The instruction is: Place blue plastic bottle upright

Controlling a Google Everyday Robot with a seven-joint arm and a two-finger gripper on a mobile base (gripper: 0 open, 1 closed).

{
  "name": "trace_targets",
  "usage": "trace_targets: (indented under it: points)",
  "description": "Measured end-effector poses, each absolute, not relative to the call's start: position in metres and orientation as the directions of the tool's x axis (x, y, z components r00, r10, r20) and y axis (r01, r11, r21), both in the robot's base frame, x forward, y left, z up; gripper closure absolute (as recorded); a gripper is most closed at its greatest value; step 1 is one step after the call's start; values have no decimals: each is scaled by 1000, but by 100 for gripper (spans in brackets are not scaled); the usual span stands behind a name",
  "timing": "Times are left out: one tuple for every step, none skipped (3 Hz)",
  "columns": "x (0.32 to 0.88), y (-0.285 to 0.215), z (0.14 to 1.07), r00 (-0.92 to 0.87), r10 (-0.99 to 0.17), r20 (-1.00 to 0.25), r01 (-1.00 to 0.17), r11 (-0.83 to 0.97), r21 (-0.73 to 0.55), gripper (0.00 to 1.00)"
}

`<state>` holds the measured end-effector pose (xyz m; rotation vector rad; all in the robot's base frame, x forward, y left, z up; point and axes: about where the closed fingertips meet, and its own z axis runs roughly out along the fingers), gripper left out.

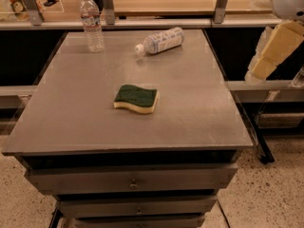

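Note:
The blue plastic bottle [160, 40] lies on its side near the far edge of the grey metal table [66, 108], with its white cap pointing left and toward me. Its blue-and-white label wraps its middle. My gripper [267, 56] hangs in the air beyond the table's right edge, right of the bottle and well apart from it. It holds nothing that I can see.
A clear bottle with a narrow red-and-white label [92, 23] stands upright at the far left. A green and yellow sponge [136, 99] lies at the table's middle. A shelf rail [156, 20] runs behind the table. Drawers [133, 179] sit below the front edge.

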<state>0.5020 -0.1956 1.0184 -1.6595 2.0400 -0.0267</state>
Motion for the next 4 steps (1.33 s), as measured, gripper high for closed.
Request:
trace_targets:
  points:
    - [516,-187,1004,-157,-909,-387,-876,309,-371,0]
    - [524,-183,987,-202,-898,-390,-860,353,-369,0]
    - [540,-186,978,-254,-877,-409,-841,408,-354,0]
    - [565,-183,976,-257,-842,-474,-840,437,-321,0]
